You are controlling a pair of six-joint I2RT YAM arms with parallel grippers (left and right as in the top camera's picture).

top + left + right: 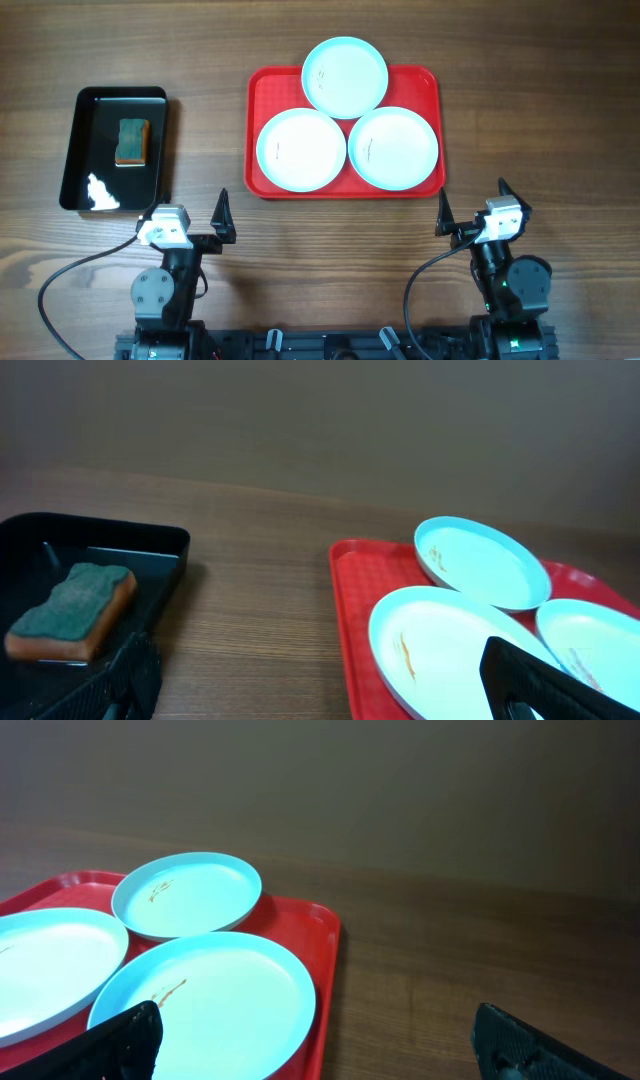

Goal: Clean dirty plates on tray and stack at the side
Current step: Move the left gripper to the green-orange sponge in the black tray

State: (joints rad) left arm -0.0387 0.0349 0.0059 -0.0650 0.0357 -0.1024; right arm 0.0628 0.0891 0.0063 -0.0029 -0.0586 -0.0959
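Three pale blue plates lie on the red tray (262, 90): one at the back (345, 76), one front left (300, 150), one front right (393, 148). Each carries a small brown smudge. My left gripper (190, 232) is open and empty near the table's front, left of the tray. My right gripper (472, 212) is open and empty in front of the tray's right corner. In the left wrist view the tray (350, 600) and the front left plate (440, 640) show on the right. In the right wrist view the front right plate (210, 1005) lies by my left finger.
A black tray (75, 150) at the left holds a green and orange sponge (131, 141) and shows a white patch of glare (102, 193). The sponge also shows in the left wrist view (72, 610). Bare wooden table (470, 970) lies right of the red tray.
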